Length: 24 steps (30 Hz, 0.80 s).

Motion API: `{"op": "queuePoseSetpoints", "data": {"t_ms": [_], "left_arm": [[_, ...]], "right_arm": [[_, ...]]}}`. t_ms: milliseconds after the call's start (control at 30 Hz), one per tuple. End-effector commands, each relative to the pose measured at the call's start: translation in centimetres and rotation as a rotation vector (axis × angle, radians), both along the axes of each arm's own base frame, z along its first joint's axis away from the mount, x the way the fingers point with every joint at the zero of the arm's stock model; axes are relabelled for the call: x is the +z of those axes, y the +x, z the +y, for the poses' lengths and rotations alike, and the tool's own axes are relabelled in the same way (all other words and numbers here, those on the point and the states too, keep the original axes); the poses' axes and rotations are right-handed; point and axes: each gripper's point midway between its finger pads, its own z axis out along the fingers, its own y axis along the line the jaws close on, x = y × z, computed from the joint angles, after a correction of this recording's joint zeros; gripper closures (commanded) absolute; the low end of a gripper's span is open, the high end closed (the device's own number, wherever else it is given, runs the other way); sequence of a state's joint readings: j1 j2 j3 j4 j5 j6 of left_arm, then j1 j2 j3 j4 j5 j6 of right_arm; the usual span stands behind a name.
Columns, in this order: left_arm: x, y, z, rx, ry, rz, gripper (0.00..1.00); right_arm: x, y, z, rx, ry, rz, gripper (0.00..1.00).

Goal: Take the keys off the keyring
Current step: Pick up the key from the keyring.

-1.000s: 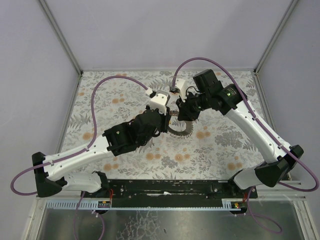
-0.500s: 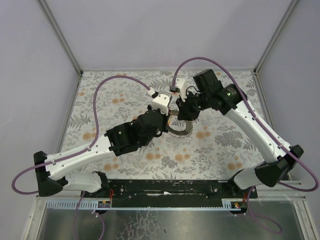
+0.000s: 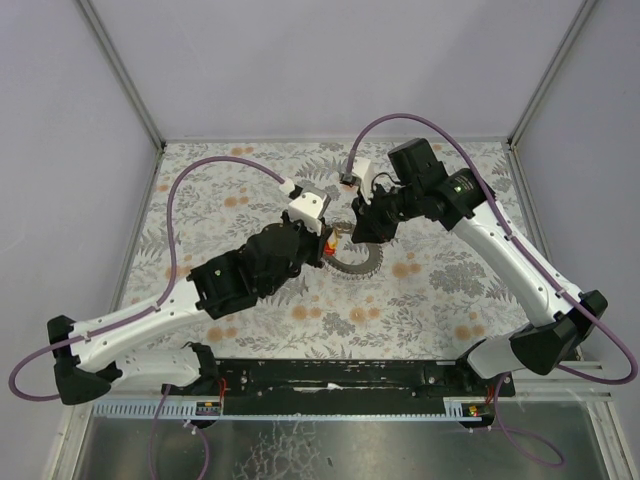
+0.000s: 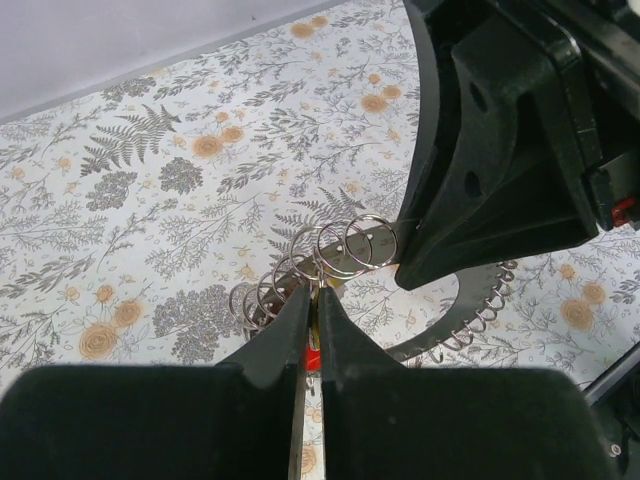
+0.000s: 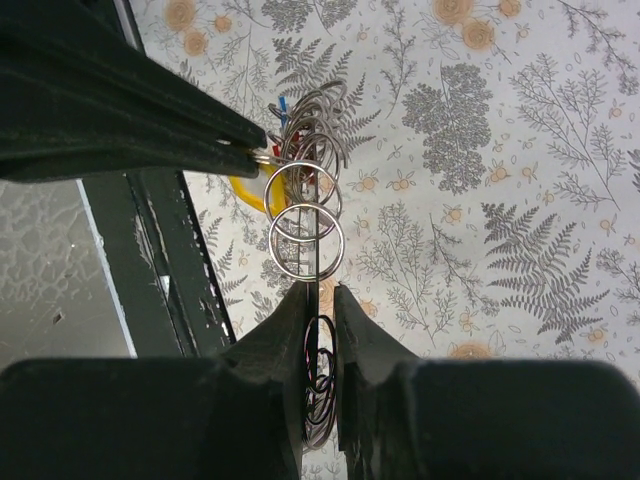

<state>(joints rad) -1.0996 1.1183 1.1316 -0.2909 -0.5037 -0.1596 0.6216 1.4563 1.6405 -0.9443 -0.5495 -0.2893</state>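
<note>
Seen from above, the left arm (image 3: 150, 315) reaches from its base at 7 o'clock across the floral-printed table (image 3: 250, 190) toward the middle, and the left gripper (image 3: 325, 240) points to about 2 o'clock. The right arm (image 3: 510, 250) rises from 5 o'clock to an elbow near 1 o'clock, then bends back, so the right gripper (image 3: 356, 232) points to about 8 o'clock. The two tips nearly meet just past the table's centre. There sits the keyring (image 3: 362, 264), a flat grey band with a ridged edge. Its visible part is a crescent bowing toward 6 o'clock under both tips. A row of thin silver wire loops (image 4: 340, 250) is threaded along it. The right fingers (image 5: 290, 320) are clamped on the band, which that wrist camera sees edge-on. The left fingers (image 4: 285, 330) are pressed together at one of the loops, with a red sliver showing between them. Whether they truly pinch it cannot be told. The keys (image 5: 245, 190) cluster at that end, tiny beside the ring: a yellow piece, with specks of red and blue.
</note>
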Motion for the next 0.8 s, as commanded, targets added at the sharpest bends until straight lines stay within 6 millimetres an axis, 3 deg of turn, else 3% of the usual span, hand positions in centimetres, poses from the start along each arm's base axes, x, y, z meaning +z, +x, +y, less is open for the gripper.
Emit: {"op": "queuePoseSetpoints", "data": {"t_ms": [0, 267, 467, 767], "left_arm": [[0.8, 0.8, 1.0, 0.003, -0.016, -0.032, 1.00], [0.3, 0.4, 0.9, -0.067, -0.087, 0.047, 1.00], [-0.6, -1.5, 0.2, -0.211, -0.129, 0.123, 1.00], [-1.2, -4.7, -1.4, -0.414, -0.184, 0.158, 1.00]], "right_arm": [[1.4, -1.2, -0.3, 0.074, 0.066, -0.050, 1.00], [0.2, -2.1, -0.5, 0.236, 0.047, -0.132, 1.00], [-0.2, -2.1, -1.2, 0.403, 0.008, -0.283, 1.00], [-0.8, -3.9, -0.8, 0.640, 0.089, -0.496, 1.00]]}}
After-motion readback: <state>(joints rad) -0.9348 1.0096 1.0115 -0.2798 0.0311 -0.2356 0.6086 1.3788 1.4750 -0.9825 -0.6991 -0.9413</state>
